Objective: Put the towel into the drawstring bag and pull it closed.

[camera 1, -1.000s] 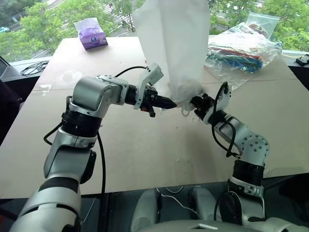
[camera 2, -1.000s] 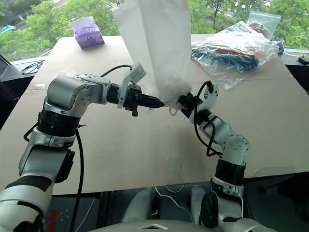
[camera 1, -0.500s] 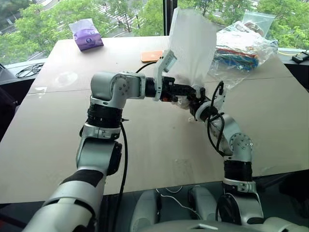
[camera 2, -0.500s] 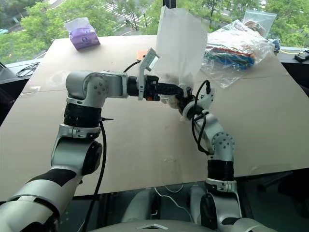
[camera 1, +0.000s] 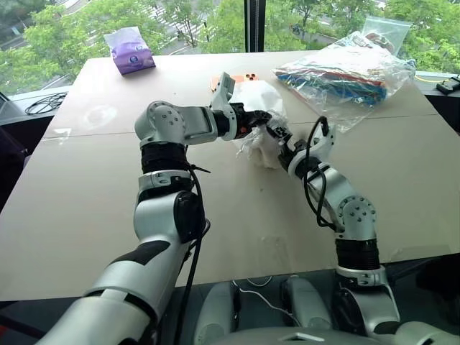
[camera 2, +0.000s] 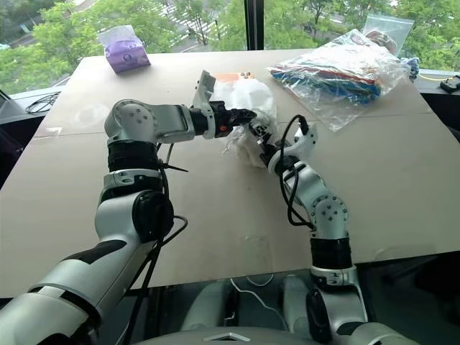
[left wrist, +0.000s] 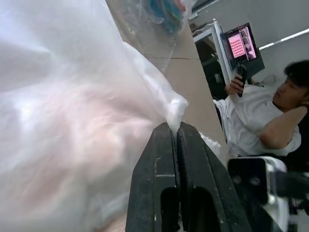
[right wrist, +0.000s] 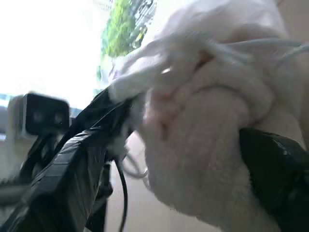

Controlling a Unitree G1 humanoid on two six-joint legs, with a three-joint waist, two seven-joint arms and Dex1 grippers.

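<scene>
Now the left gripper [camera 1: 253, 121] has its jaws pinched on the drawstring bag [camera 1: 260, 97], while the right gripper [camera 1: 282, 140], jaws spread wide around the towel [right wrist: 203, 145], sits just beside the bag.

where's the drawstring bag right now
In the left eye view the drawstring bag lies bunched on the table near its middle, between the left gripper and right gripper, with the clear plastic bag beyond it to the right.

Tan table [camera 1: 215, 215] — drawstring bag [camera 1: 260, 129]; purple tissue pack [camera 1: 130, 52]; clear plastic bag [camera 1: 345, 75].
</scene>
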